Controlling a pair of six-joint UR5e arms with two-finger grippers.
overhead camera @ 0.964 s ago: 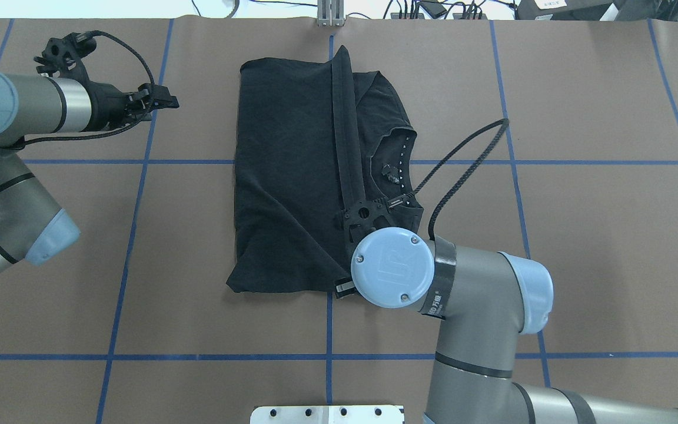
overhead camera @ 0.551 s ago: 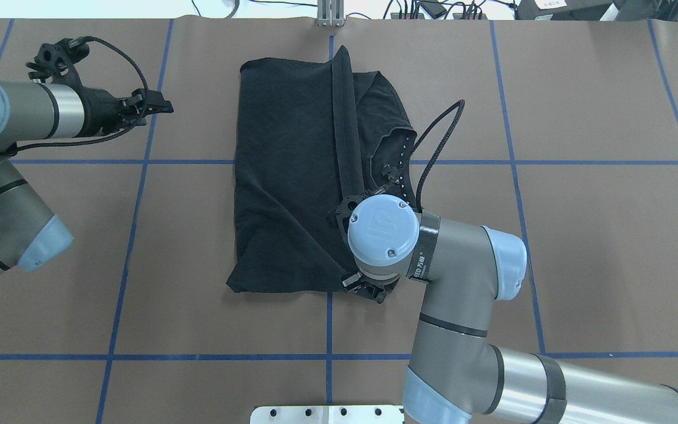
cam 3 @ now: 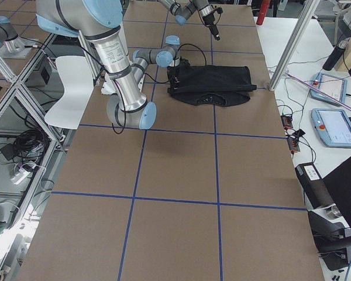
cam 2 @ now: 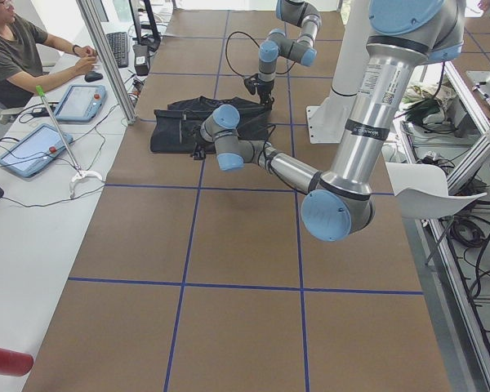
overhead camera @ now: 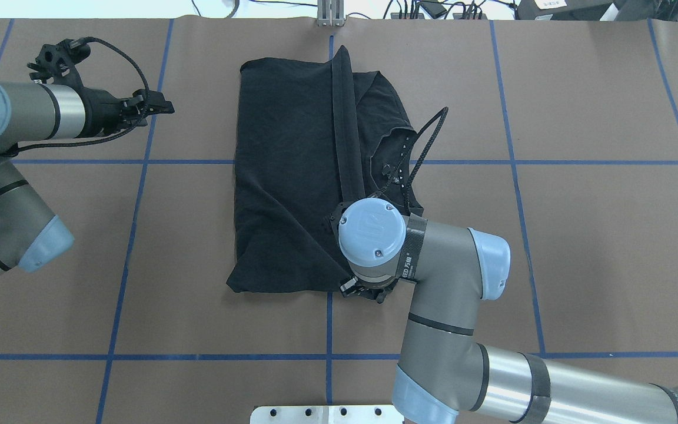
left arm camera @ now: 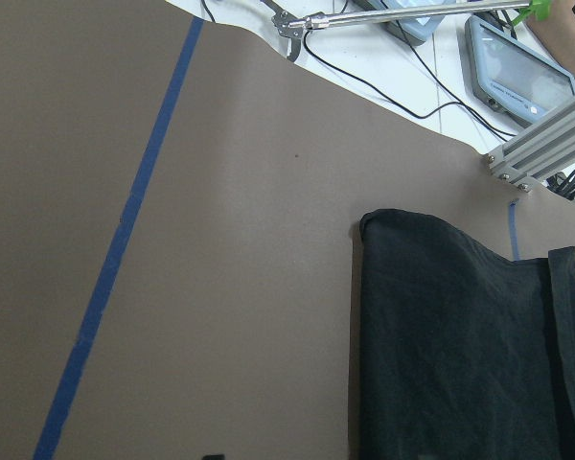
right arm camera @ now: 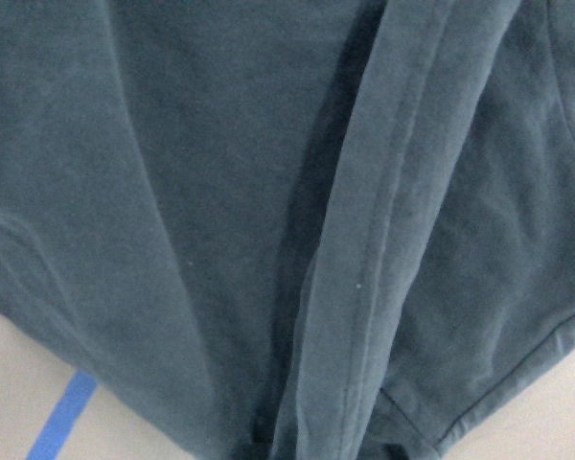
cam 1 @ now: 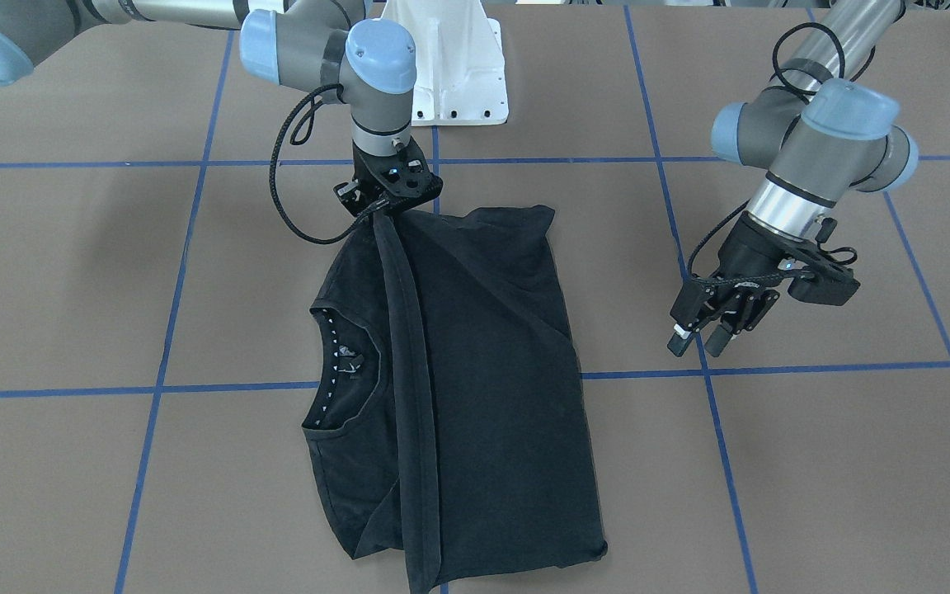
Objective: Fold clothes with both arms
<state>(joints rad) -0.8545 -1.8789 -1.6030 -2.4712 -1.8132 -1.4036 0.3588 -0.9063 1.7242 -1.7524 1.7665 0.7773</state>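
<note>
My right gripper (cam 1: pixel 382 210) is closing around a hemmed edge of the black T-shirt (cam 1: pixel 491 371), near the end of the shirt closest to my base. From there a long narrow band of fabric (cam 1: pixel 409 355) lies loose down the length of the garment, resting on the cloth under it. In the right wrist view this stitched band fills the middle of the picture and runs down to the bottom edge where my fingers stand apart on either side of it; the fingertips themselves are hardly visible there. In the overhead view my right wrist hides most of that gripper (overhead camera: pixel 365 288), which sits at the near edge of the shirt (overhead camera: pixel 286 176). The shirt lies folded lengthwise in the middle of the brown table (overhead camera: pixel 580 235), which is crossed by blue tape lines. Its collar (cam 1: pixel 335 375), trimmed with small white marks, lies on the side of my right arm. My left gripper (cam 1: pixel 698 338) hangs above the bare table, well apart from the shirt, pointing down. Its two fingers (cam 1: pixel 676 340) stand apart and hold nothing.
</note>
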